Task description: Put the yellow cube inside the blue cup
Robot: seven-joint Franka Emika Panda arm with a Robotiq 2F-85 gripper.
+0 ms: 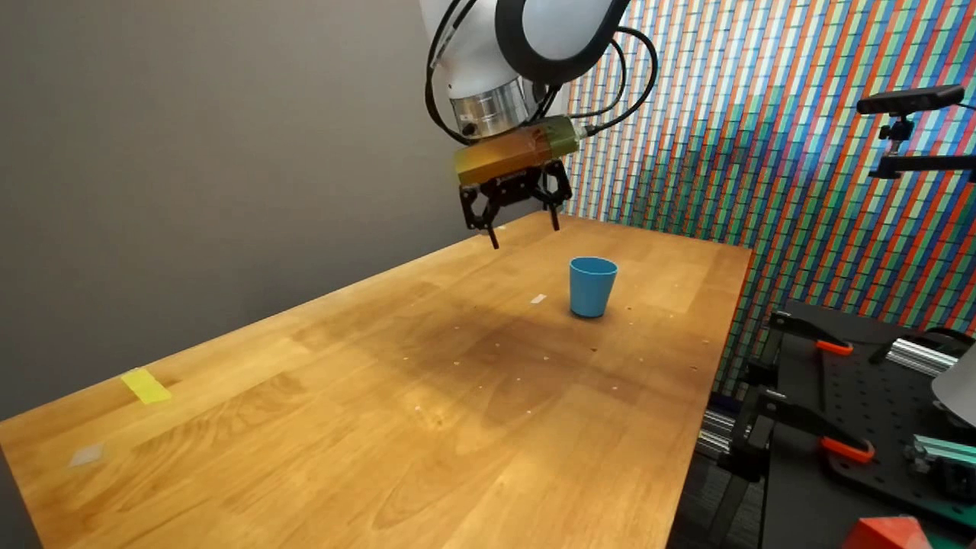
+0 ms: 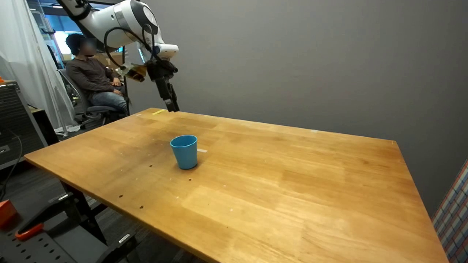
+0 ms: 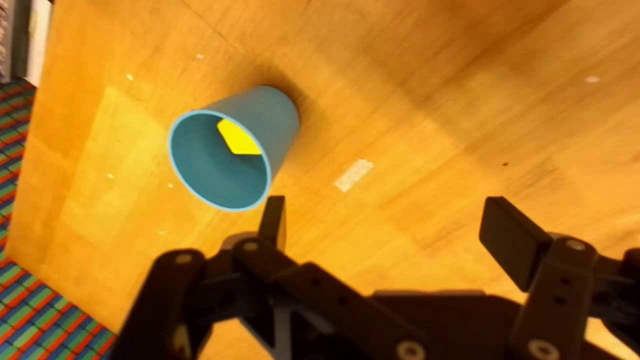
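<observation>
The light-blue cup (image 1: 591, 293) stands upright on the wooden table; it also shows in an exterior view (image 2: 186, 154) and in the wrist view (image 3: 274, 117). The yellow cube (image 3: 239, 140) lies inside the cup, partly hidden by the cup's wall in the wrist view. It is out of sight in both exterior views. My gripper (image 1: 526, 237) is open and empty, above the table and apart from the cup. In an exterior view the gripper (image 2: 173, 110) is higher than the cup. In the wrist view the gap between the fingertips (image 3: 384, 200) shows only bare wood.
A white tape scrap (image 3: 353, 175) lies beside the cup on the table (image 1: 427, 427). A flat yellow tape scrap (image 1: 146, 385) lies near a table corner. A black bench (image 1: 846, 381) with orange clamps stands beside the table. A person (image 2: 93, 76) sits behind the table.
</observation>
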